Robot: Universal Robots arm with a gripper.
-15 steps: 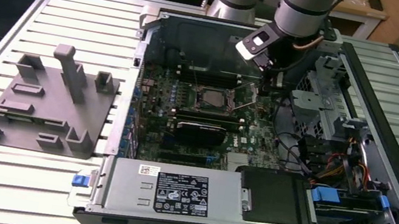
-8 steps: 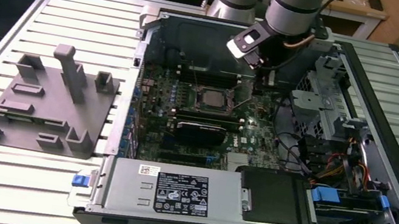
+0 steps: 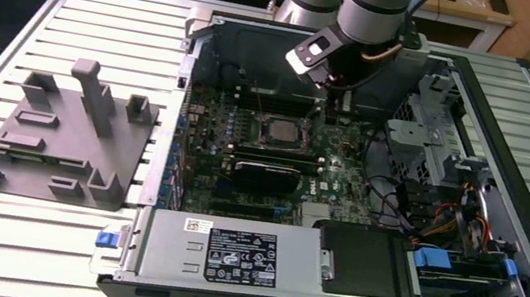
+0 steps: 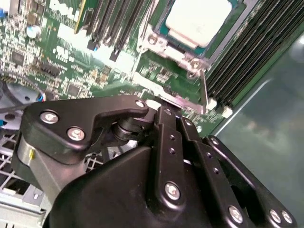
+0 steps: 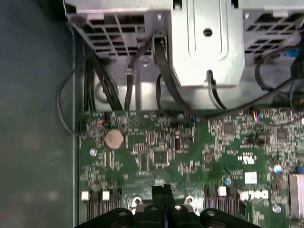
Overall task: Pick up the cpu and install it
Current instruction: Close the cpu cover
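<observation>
- Gripper on the grey robot arm hangs low inside the open black computer case, in the upper middle of the exterior view. In both wrist views its black fingers look pressed together, with nothing between them.
- The cpu, a small flat square chip with a pale silver top, already lies flat in the square black-and-metal socket frame. This sits on the green motherboard, near the frame's centre.
- From the gripper, the cpu lies toward the exterior view's left and a little lower in the frame; it is near but apart.
- In the second wrist view the gripper sits just beside the socket frame's metal edge. I cannot tell whether they touch.
- Being square, the cpu has no long axis, and its edges run parallel to the frame.
- The grey plastic fixture stands on the slatted metal worktop at the frame's left, well apart.
</observation>
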